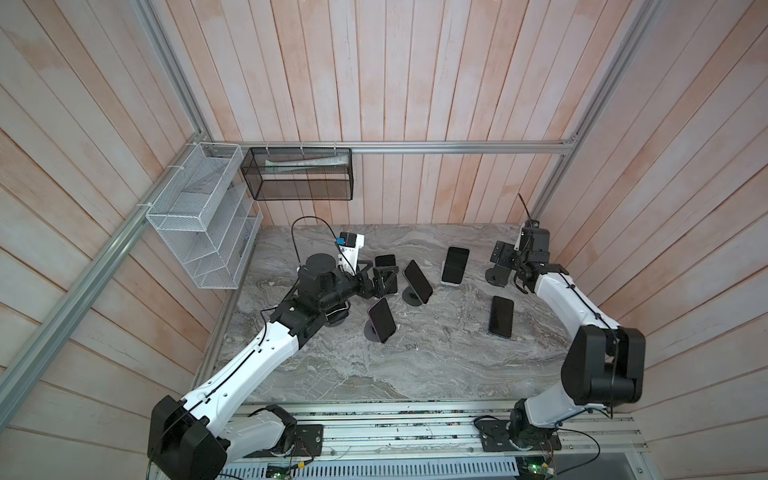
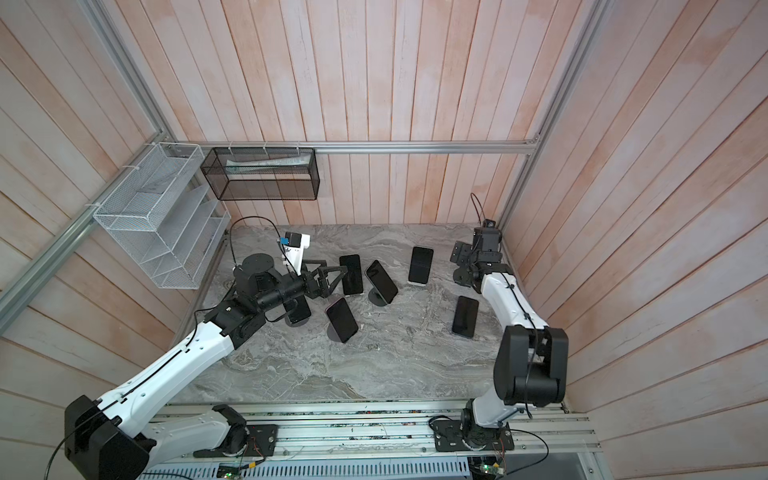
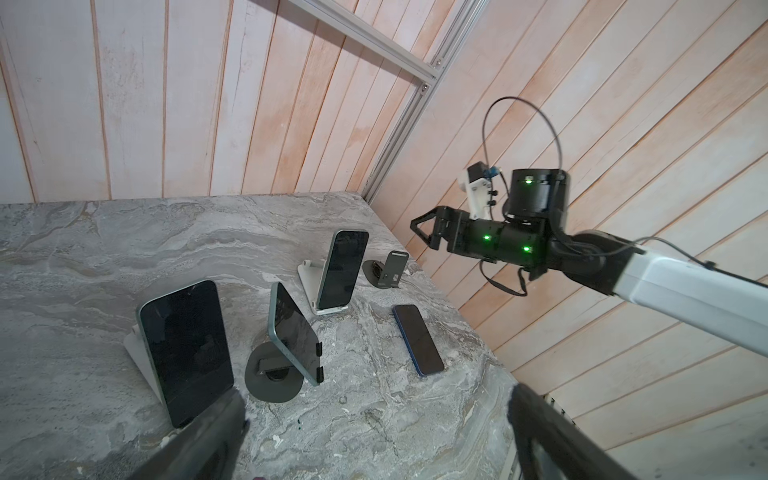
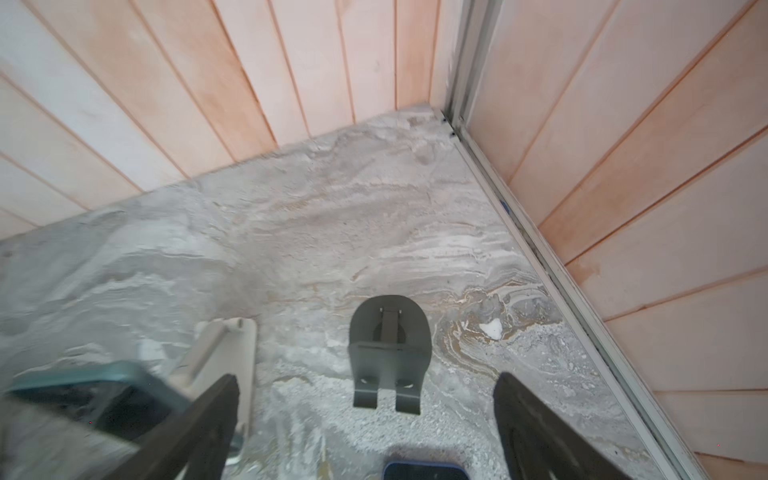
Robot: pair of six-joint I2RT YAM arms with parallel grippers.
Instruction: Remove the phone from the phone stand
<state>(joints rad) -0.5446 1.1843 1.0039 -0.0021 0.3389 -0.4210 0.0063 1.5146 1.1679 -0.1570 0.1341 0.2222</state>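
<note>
Right wrist view: dark phone stand (image 4: 388,345) sits empty on the desk (image 4: 291,232), just ahead of our right pincer (image 4: 368,378), whose fingers are spread wide with nothing between them. Blue phone (image 1: 500,316) lies flat on the desk, screen up, near that stand on its front side. We see the left pincer (image 3: 378,395) spread wide too, empty, hovering close to a propped phone (image 3: 185,353) on a white stand (image 3: 139,359).

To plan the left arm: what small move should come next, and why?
Probably slide the open left gripper sideways until the nearest phone lies between its fingers: that phone leans on its white stand, beside one finger, not between them.
</note>
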